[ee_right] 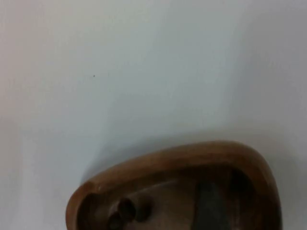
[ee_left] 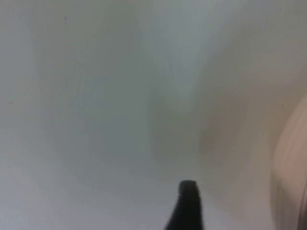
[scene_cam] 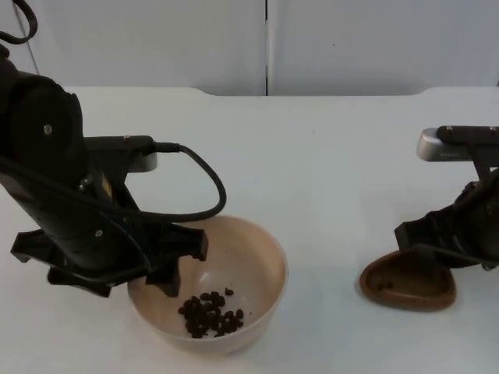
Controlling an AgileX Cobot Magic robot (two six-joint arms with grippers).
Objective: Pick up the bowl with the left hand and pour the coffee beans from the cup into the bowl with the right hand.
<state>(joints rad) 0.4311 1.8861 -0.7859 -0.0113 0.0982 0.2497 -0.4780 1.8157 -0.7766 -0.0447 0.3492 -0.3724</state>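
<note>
Bowl (scene_cam: 234,273) is pale beige, round, glossy inside, sitting near the front of the white bench (scene_cam: 327,171) at left-centre, with a small heap of dark coffee beans (scene_cam: 212,313) on its near inner slope. Left hand (scene_cam: 168,269) is at the bowl's left rim, arm body covering that edge; from above it looks to be on the rim, but its fingers are apart, not clamped. Cup (scene_cam: 407,285) is brown, teardrop-shaped, shallow, well apart to the right of the bowl, near the bench's front edge. Right hand (scene_cam: 448,241) is at the cup's far-right edge, black bulk hiding the fingers, which are apart too. Right wrist view adds what the top view doesn't: cup (ee_right: 182,191) interior up close, with a couple of dark beans (ee_right: 127,211) inside it. Left wrist view gives blurred bench, one black fingertip (ee_left: 188,203) and a beige slice of the bowl wall (ee_left: 290,172).
</note>
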